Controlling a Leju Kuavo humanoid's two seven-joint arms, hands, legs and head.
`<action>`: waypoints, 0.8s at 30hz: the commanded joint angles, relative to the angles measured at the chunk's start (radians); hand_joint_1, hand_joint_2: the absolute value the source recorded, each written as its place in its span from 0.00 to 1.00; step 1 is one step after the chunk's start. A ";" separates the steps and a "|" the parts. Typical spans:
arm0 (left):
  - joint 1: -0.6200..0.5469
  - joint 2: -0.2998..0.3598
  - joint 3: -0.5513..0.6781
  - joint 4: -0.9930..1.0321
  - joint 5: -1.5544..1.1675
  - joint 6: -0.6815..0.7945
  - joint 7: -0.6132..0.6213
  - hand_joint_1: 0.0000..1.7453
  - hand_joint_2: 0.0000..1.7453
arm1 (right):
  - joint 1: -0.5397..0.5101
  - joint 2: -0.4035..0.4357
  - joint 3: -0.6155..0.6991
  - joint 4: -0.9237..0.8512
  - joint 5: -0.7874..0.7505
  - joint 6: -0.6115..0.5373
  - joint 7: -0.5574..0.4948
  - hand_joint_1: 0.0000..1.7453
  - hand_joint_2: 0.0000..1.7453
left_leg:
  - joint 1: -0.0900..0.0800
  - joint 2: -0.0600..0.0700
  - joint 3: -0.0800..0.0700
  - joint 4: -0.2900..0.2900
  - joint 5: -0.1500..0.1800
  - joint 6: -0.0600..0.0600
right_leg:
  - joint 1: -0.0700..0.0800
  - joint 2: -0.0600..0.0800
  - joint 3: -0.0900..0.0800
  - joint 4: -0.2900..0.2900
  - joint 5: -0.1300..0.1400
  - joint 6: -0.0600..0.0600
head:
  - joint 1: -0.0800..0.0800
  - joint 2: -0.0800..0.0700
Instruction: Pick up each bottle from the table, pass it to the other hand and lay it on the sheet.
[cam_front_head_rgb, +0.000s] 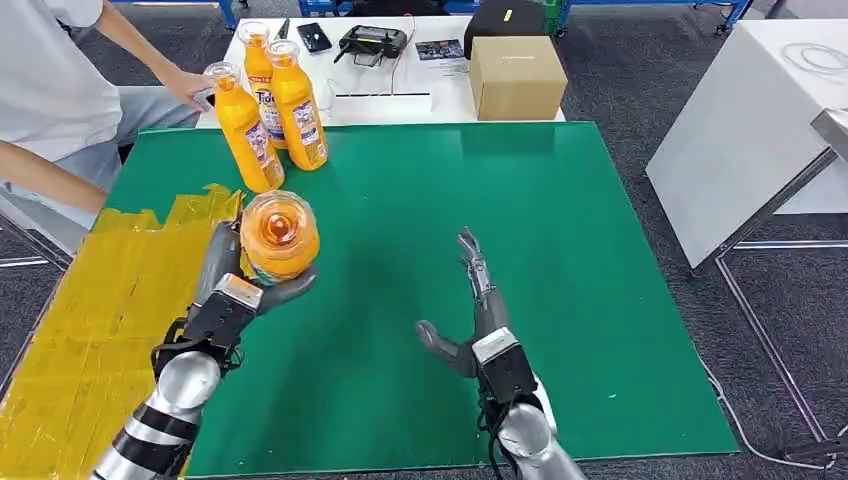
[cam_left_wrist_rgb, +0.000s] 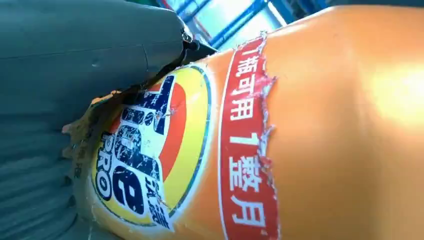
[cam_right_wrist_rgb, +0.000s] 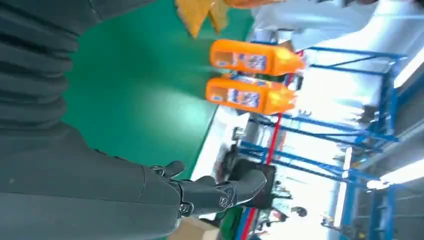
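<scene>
My left hand (cam_front_head_rgb: 232, 290) grips an orange bottle (cam_front_head_rgb: 279, 235) upright, lifted over the green mat near the yellow sheet (cam_front_head_rgb: 90, 310); I see its cap from above. The left wrist view shows the bottle's label (cam_left_wrist_rgb: 160, 155) up close against my thumb. My right hand (cam_front_head_rgb: 478, 315) is open, fingers stretched forward, to the right of the bottle and apart from it; its fingers (cam_right_wrist_rgb: 220, 192) hold nothing. Three more orange bottles (cam_front_head_rgb: 270, 105) stand at the mat's far left corner, with two of them (cam_right_wrist_rgb: 250, 75) in the right wrist view. A person's hand touches the leftmost.
The green mat (cam_front_head_rgb: 520, 250) covers the table. Behind it a white table carries a cardboard box (cam_front_head_rgb: 515, 75), a black controller (cam_front_head_rgb: 372, 42) and a phone (cam_front_head_rgb: 314, 36). A person (cam_front_head_rgb: 60, 90) sits at the far left. A white table (cam_front_head_rgb: 760, 110) stands to the right.
</scene>
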 joint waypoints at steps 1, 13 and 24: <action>-0.207 0.146 0.014 0.230 -0.672 0.118 0.267 1.00 1.00 | 0.068 -0.047 -0.097 -0.280 -0.020 -0.039 -0.037 0.00 1.00 | 0.002 -0.005 0.001 0.002 -0.001 -0.001 | 0.002 -0.004 0.002 0.002 -0.003 -0.002 | 0.000 0.000; -0.600 0.156 -0.124 1.019 -0.857 -0.227 0.410 1.00 1.00 | 0.034 -0.039 -0.109 -0.353 -0.022 -0.078 -0.028 0.00 1.00 | 0.002 -0.002 0.003 0.001 0.001 -0.001 | 0.002 -0.002 0.004 0.000 -0.001 -0.002 | 0.000 0.000; -0.596 0.156 -0.080 1.173 -0.804 -0.332 0.421 1.00 1.00 | -0.003 -0.045 -0.073 -0.314 -0.034 -0.080 -0.032 0.00 1.00 | 0.001 0.001 0.000 0.000 0.001 -0.001 | 0.001 0.001 0.001 0.001 0.000 -0.001 | 0.000 0.000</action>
